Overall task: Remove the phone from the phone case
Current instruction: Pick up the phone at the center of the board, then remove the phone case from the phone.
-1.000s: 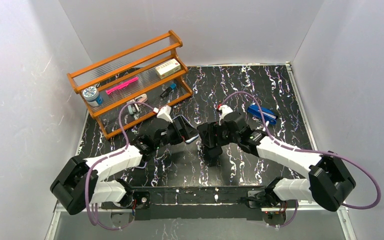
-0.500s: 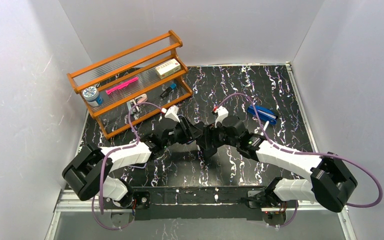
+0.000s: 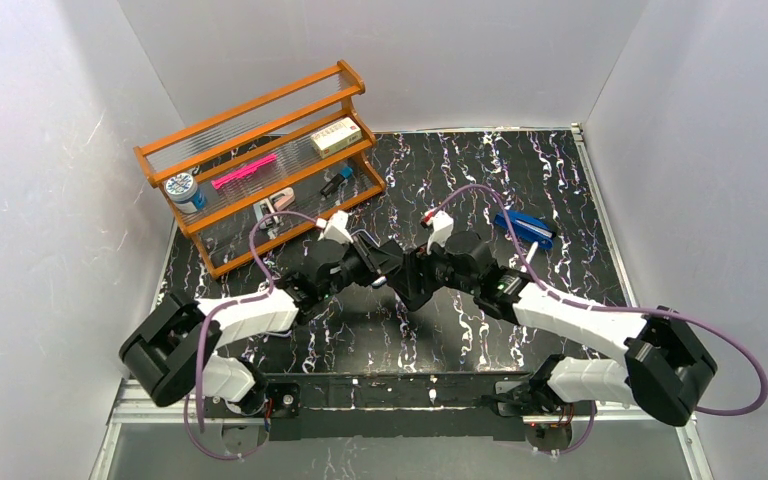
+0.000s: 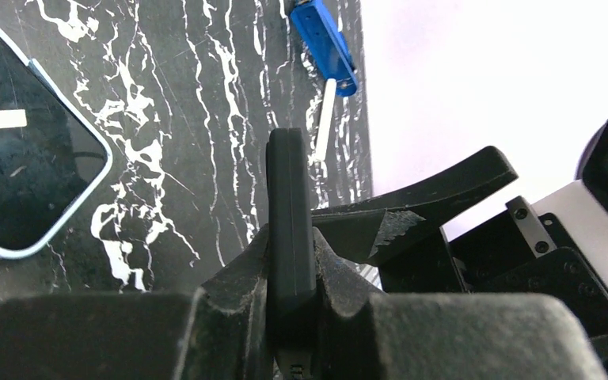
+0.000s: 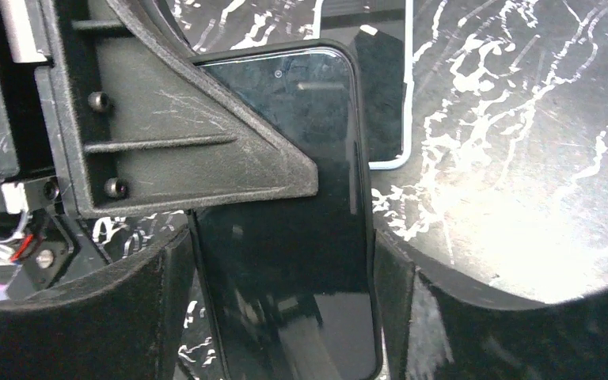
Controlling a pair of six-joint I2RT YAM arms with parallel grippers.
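Apparently the right gripper (image 5: 285,317) clamps the black phone (image 5: 301,237) across its width as an anchor, while the left gripper (image 4: 289,265) pinches the phone's edge (image 4: 289,186), for prying.

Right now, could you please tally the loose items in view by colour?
Black: 1, held phone
Blue: 3, flat tool, lidded jar, small shelf item
Pink: 1, shelf stick
Pale: 3, box, lower-shelf item, white stick
Dark, light-blue rim: 2, devices lying flat
Total: 10
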